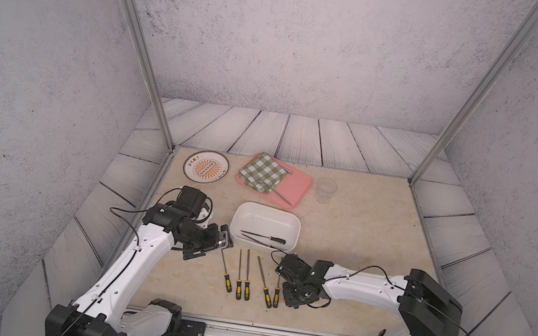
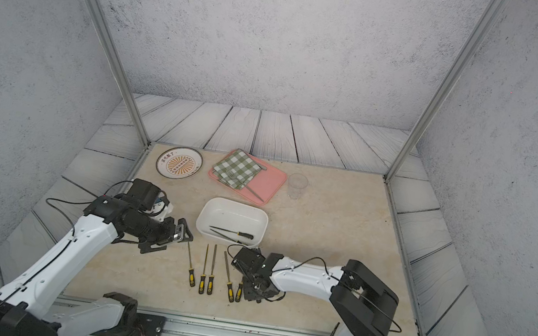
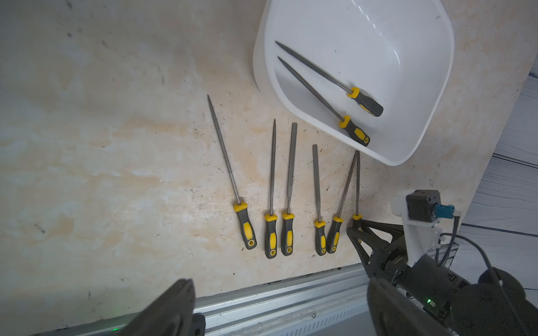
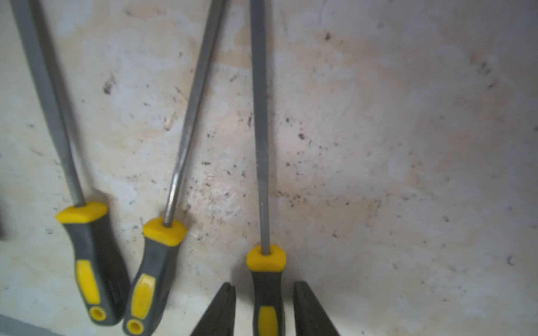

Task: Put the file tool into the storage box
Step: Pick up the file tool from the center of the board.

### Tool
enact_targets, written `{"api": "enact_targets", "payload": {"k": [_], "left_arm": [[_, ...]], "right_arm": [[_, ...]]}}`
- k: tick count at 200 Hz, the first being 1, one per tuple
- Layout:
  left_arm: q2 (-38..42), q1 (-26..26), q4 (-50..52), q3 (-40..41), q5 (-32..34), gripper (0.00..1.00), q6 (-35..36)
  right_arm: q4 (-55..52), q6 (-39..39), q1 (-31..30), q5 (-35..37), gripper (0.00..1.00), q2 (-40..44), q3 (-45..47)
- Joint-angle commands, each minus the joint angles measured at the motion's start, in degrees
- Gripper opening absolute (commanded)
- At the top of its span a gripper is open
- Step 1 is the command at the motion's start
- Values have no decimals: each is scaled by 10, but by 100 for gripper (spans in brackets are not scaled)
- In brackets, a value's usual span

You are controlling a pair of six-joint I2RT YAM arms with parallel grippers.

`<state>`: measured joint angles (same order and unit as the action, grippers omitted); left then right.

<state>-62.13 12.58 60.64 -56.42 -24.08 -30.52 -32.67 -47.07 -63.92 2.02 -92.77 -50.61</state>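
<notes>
now the right gripper [image 4: 264, 285] straddles the rightmost file [image 4: 260, 145], jaws narrow but not touching; left gripper [image 3: 279, 291] wide open, empty.

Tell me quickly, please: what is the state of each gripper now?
Left gripper: open, holding nothing.
Right gripper: open, fingers on either side of a file handle, not touching it.

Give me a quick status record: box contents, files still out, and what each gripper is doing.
storage box: two files lying flat inside
loose files: six in a row on the table, between the box and the robot
right gripper: open, jaws either side of the end file handle, gaps visible
left gripper: open, empty, beside the box
</notes>
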Motion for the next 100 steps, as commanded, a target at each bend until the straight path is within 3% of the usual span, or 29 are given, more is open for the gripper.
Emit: {"api": "enact_targets", "payload": {"k": [1,26,100], "left_arm": [[15,3,13,-7,11,97,-13],[24,3,5,-10,10,97,-28],[25,3,-36,-21,-3,97,-92]], "right_arm": [[-24,15,-13,17,27,-13,-7],[-43,19,-25,25,19,4,5],[-114,7,-59,61,16,112,46]]}}
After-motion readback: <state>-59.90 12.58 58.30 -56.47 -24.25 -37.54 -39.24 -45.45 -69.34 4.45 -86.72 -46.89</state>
